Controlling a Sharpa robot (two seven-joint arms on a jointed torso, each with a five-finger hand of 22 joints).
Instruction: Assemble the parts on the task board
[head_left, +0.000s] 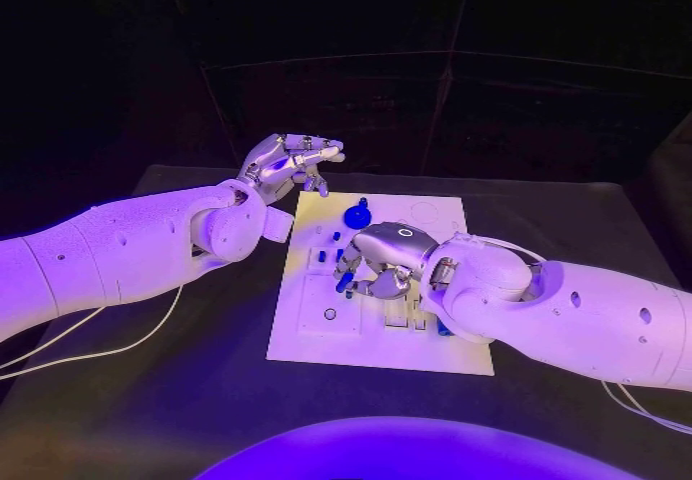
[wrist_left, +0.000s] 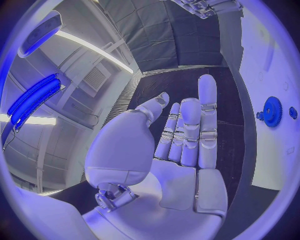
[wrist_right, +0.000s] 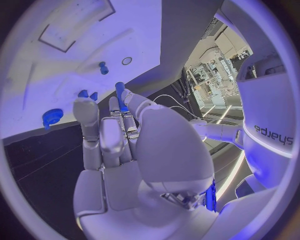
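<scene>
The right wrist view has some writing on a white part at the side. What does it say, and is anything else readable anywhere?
"sharpa", seen upside down, on the robot's white arm.
The white board carries only outlines and shapes; no words or numbers can be read on it.

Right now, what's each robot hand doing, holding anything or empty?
Left robot hand: open, fingers extended, holding nothing, off the task board's far left corner.
Right robot hand: over the board, pinching a small blue part.

White task board (head_left: 310, 335); small blue parts (head_left: 356, 214), one a toothed gear; black table (head_left: 173, 400); silver hands on white arms
</scene>
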